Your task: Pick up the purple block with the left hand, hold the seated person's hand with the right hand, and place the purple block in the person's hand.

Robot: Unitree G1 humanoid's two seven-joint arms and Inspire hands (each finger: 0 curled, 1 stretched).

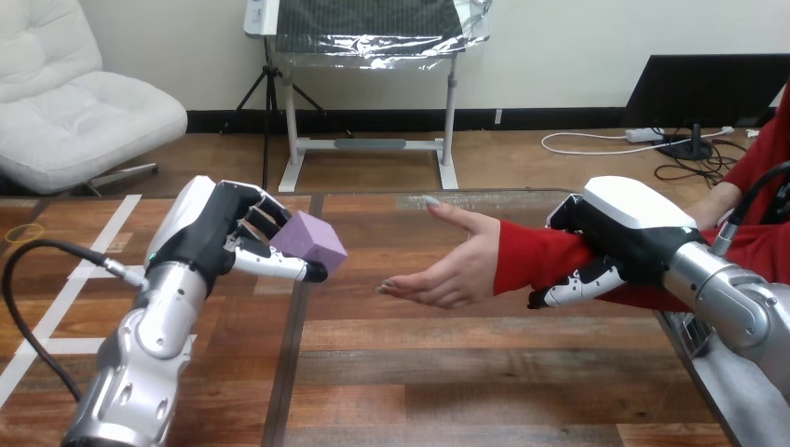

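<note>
Fingers [272, 265] of left hand [210, 233] clamp purple block [315, 242] short of the person's hand [456, 268], upturned to receive it, while right hand [622, 228] wraps the person's forearm [531, 256], apparently steadying it.

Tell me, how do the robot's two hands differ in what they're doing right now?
The left hand pinches the purple block; the right hand curls round the person's red-sleeved forearm. The left hand hangs clear of the person's hand, with a gap between block and palm; the right hand touches the person. Shared: both are shut on something, and both are black with white shells.
</note>
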